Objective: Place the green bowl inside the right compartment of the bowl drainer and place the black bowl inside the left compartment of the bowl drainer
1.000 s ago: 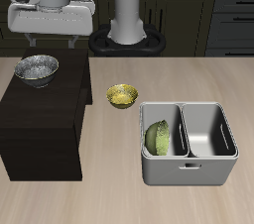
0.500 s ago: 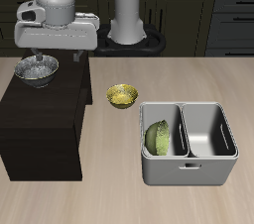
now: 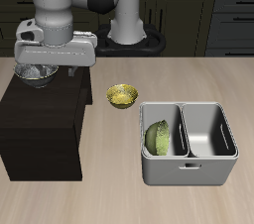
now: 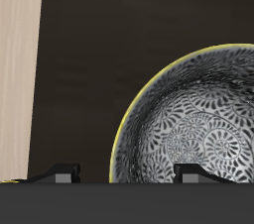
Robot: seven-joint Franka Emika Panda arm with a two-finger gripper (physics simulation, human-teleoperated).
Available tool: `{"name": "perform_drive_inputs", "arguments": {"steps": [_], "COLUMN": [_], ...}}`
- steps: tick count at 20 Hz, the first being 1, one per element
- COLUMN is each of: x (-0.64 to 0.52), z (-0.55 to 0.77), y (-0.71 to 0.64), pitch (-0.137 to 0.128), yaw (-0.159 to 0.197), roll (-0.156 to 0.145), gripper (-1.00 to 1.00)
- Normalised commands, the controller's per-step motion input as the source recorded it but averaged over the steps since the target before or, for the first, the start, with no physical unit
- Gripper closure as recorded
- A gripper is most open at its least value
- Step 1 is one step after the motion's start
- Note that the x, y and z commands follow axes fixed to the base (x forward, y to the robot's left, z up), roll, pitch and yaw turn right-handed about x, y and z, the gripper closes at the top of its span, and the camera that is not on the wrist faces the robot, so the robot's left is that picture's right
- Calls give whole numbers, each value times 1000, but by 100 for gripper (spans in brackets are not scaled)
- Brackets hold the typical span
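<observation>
The black bowl [image 3: 33,73], silvery with a dark speckled pattern, sits on top of a dark wooden box [image 3: 40,129]. My gripper [image 3: 45,67] hangs open just above it. In the wrist view one of the fingertips [image 4: 190,172] is over the bowl's [image 4: 198,119] inside and the other is outside its rim, with nothing held. The green bowl [image 3: 157,137] leans tilted inside the bowl drainer [image 3: 189,175], in the compartment on the yellow bowl's side. The drainer's other compartment [image 3: 206,131] holds nothing.
A yellow bowl [image 3: 122,95] stands on the table between the dark box and the drainer. The box's dark top [image 4: 79,69] ends at an edge with the light wooden table [image 4: 20,69] beyond it.
The gripper has come down and shifted slightly toward the black bowl, now partly covering it. Both bowls and the drainer have stayed put.
</observation>
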Motion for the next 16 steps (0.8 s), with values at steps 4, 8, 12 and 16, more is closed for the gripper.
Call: {"name": "perform_drive_inputs", "arguments": {"steps": [4,8,12,16], "x": [-49,-17,-64,-131], "z": [-75,28,128,341], "y": [-7,14,196,491], "pitch": [13,-1,-14,-55], "yaw": [-7,-4,4,20], "roll": [1,-1,27,75], "gripper": [100,100,100,100]}}
